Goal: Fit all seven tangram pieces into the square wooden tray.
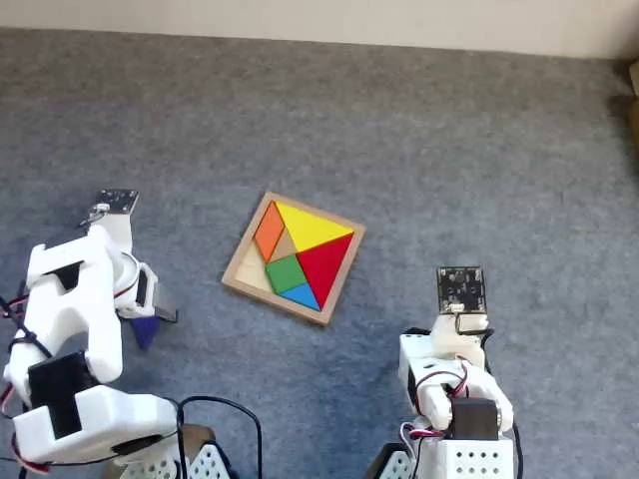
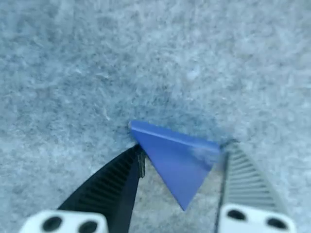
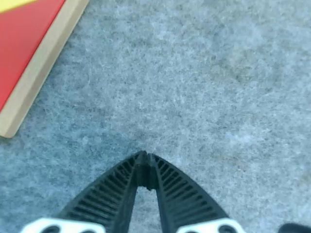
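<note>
Six pieces are already in the wooden tray (image 1: 245,271): orange (image 1: 269,232), yellow (image 1: 312,228), red (image 1: 327,265), green (image 1: 286,272), light blue (image 1: 301,294) and a small tan triangle. Bare wood is left along the edge facing the left arm, probably the slot for what's missing. Well off to that side, the left gripper (image 2: 183,148) is closing around the dark blue triangle (image 2: 177,162) on the carpet (image 1: 449,150), ready to carry I'd guess. The right gripper (image 3: 146,165) sits pressed together and empty near the tray's corner, out of the way.

Closed right claw (image 3: 146,161) over grey felt (image 3: 218,87), near the tray (image 3: 41,68) and red piece (image 3: 19,39).
</note>
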